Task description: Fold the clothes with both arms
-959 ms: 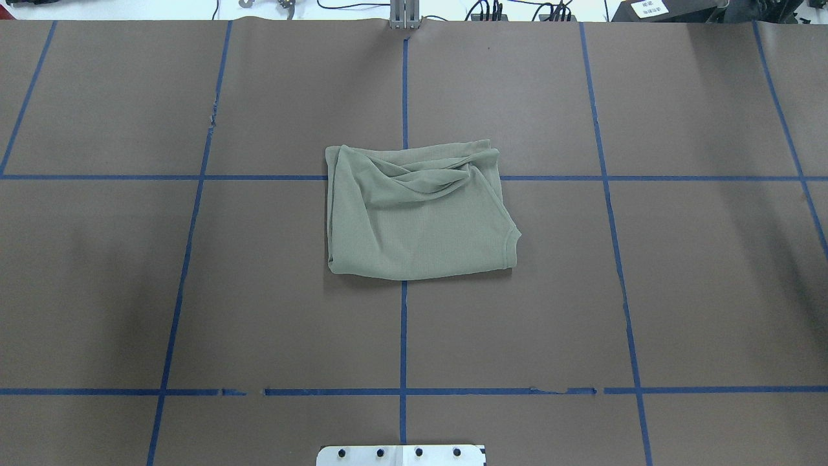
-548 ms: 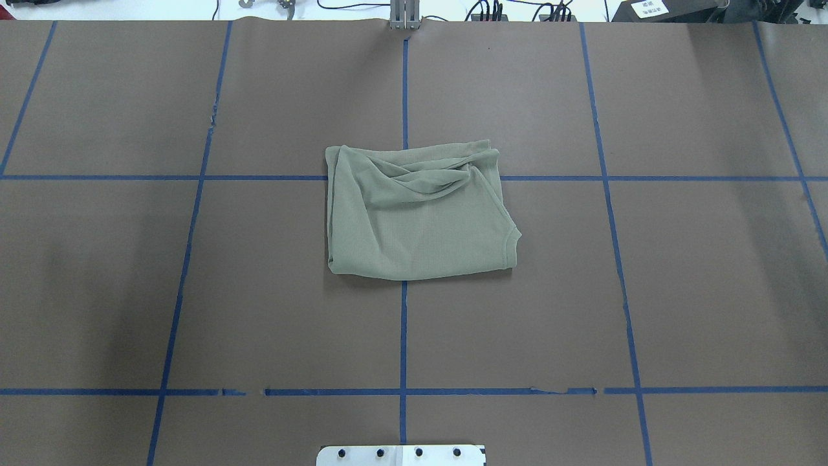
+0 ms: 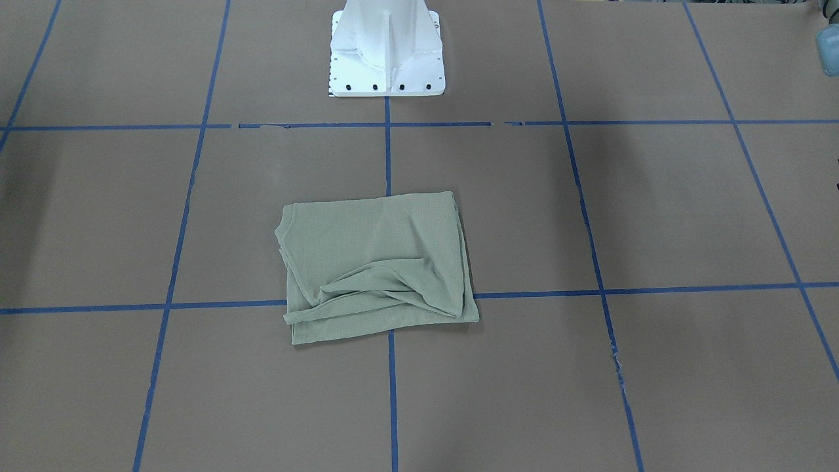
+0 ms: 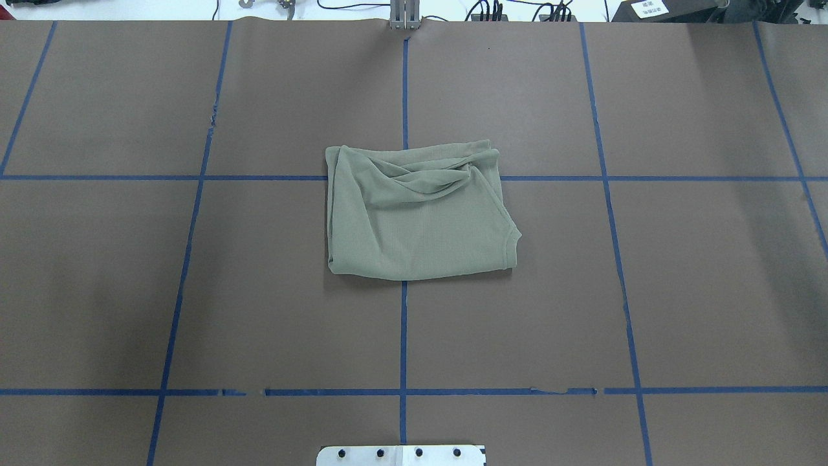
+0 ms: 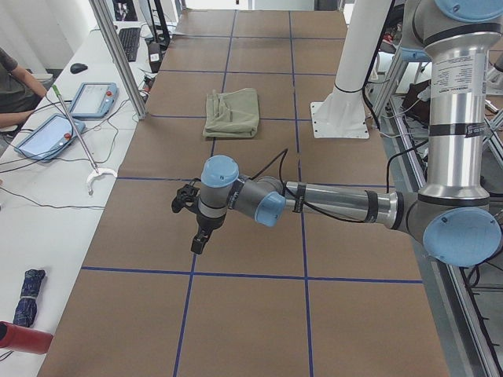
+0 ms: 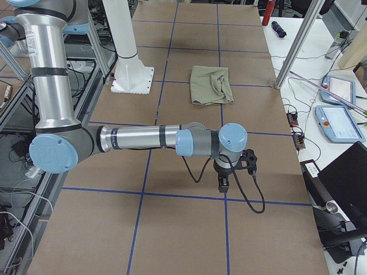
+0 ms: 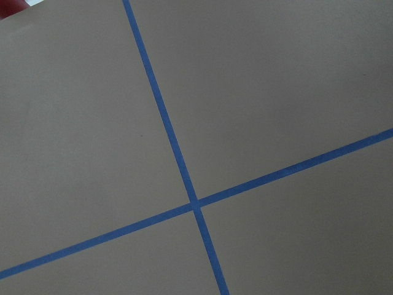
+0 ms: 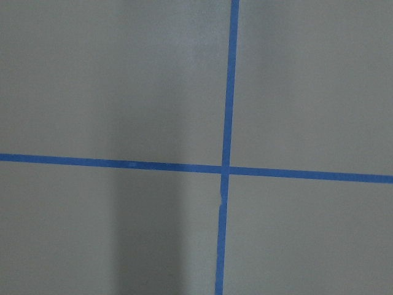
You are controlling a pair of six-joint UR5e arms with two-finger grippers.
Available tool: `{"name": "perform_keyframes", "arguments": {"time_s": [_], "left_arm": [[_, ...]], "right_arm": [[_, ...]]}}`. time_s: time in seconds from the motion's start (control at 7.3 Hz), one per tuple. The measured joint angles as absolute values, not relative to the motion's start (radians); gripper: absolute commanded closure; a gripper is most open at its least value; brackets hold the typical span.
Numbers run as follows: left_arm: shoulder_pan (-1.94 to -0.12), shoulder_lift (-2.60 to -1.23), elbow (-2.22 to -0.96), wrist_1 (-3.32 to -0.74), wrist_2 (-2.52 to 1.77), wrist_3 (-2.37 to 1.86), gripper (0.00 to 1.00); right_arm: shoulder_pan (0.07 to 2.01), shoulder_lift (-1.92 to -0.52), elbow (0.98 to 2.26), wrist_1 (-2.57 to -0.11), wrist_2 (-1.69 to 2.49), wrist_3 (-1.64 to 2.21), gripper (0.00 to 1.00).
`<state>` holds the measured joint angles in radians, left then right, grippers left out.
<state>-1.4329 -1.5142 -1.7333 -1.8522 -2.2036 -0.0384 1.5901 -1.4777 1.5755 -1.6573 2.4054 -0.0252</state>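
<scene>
Shirt, sage-green and finely ribbed, is lying folded into a rough rectangle at the middle of the brown table. It is straddling a crossing of the blue tape lines, well apart from the white pedestal.

Both arms are reaching out low over bare table at opposite ends, far from the garment. The left arm is pointing its left gripper downward, and the right arm is doing likewise with the right gripper. Each gripper is showing only in a distant side view, so whether its fingers are spread or closed cannot be told. Neither is touching the shirt, and the wrist cameras are taking in little but paper and tape.

The folding is looking all but done, yet the bundle is not lying flat. The edge farthest from the robot is bunching into loose diagonal ridges, and a curved edge is poking out on the robot's right. If the arms return to tidy it, a pinch catching only the top layer would probably peel the soft knit open or drag the whole stack askew.
</scene>
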Motion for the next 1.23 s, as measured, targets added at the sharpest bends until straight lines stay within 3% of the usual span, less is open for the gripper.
{"name": "perform_keyframes", "arguments": {"time_s": [0.55, 1.23], "left_arm": [[-1.500, -1.524, -1.743, -1.654, -2.239, 0.177, 0.00], [-1.513, -1.512, -1.722, -1.630, -2.252, 0.215, 0.00]], "right_arm": [[1.623, -1.493, 1.534, -1.700, 2.430, -0.117, 0.00], [1.637, -1.488, 1.494, -1.699, 2.371, -0.213, 0.00]]}}
